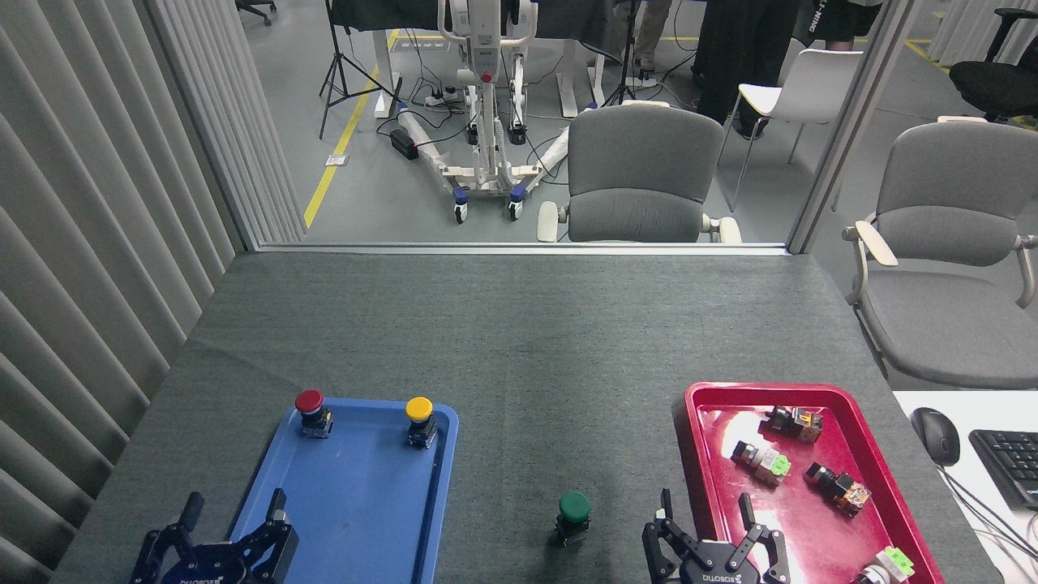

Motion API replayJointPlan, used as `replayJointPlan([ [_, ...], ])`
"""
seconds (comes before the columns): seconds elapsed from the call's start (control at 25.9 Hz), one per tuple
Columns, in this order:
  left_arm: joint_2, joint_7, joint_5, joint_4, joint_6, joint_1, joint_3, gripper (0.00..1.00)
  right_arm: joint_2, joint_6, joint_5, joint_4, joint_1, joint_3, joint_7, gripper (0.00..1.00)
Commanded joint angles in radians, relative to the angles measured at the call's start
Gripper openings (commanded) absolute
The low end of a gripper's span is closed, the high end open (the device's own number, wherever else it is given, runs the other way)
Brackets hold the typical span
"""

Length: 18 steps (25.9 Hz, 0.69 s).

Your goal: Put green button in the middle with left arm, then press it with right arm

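The green button (574,514), dark round cap over a black base, stands upright on the grey counter (519,341) between the blue tray (357,519), holding a red button (311,411) and a yellow button (420,420), and the red tray (701,454) of small switches. The left claw (233,515) and right claw (704,513) are both spread apart, empty.

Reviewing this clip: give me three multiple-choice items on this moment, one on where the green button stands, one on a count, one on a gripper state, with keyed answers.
1. Where does the green button stand?
A. on the blue tray
B. on the grey table cloth between the trays
C. on the red tray

2. How many capped buttons stand on the blue tray?
A. one
B. two
C. three

3. How is the right gripper?
A. shut on the green button
B. pressing its cap
C. open, beside it

Answers: 1 B, it stands on the table cloth, clear of both trays. 2 B, only the red button and yellow button stand there. 3 C, its fingers are spread, right of the button and apart from it.
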Motion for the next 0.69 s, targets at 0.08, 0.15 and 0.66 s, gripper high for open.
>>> replayJointPlan([
  [0.08,0.0,-0.001,0.0,-0.017,-0.012,0.008,-0.003,1.0,0.001,-0.003,0.0,-0.001,0.0,0.001,0.007,0.99],
  [0.15,0.001,0.001,0.001,-0.015,-0.01,0.007,-0.003,1.0,-0.002,-0.003,0.0,-0.003,0.005,0.0,0.009,0.99],
  [0.66,0.003,0.005,0.004,-0.014,0.002,0.002,-0.003,1.0,-0.001,-0.125,-0.002,-0.023,0.012,-0.007,0.009,0.99],
])
